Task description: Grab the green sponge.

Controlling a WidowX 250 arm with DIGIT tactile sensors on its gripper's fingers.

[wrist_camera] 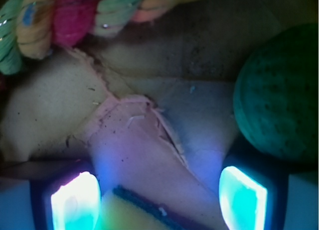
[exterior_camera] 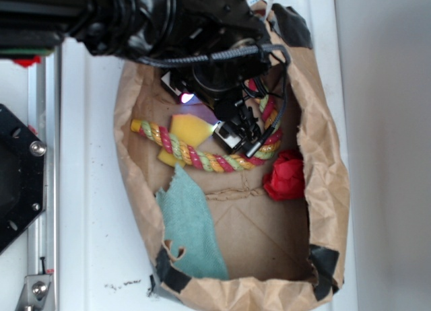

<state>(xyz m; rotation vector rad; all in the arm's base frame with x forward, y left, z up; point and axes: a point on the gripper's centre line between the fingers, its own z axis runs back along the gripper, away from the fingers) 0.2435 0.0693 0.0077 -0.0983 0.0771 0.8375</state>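
While some writing is showing on the white surface, the tool [wrist_camera: 159, 195] is hanging open inside the paper bag [exterior_camera: 323, 156], green sponge [wrist_camera: 279, 95] lying beside its right finger [wrist_camera: 242, 197].

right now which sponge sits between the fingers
The yellow sponge, low between the lit pads. The green sponge lies outside them, beyond one pad.

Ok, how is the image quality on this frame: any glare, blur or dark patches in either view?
Exterior view: evenly lit and fairly sharp, though the black arm shades the gripper, and a purple-white glow flares beside it. Wrist view: dim and soft-focused; the two fingertips glow blown-out cyan, tinting the brown paper violet; the rope and the round green object are blurred.
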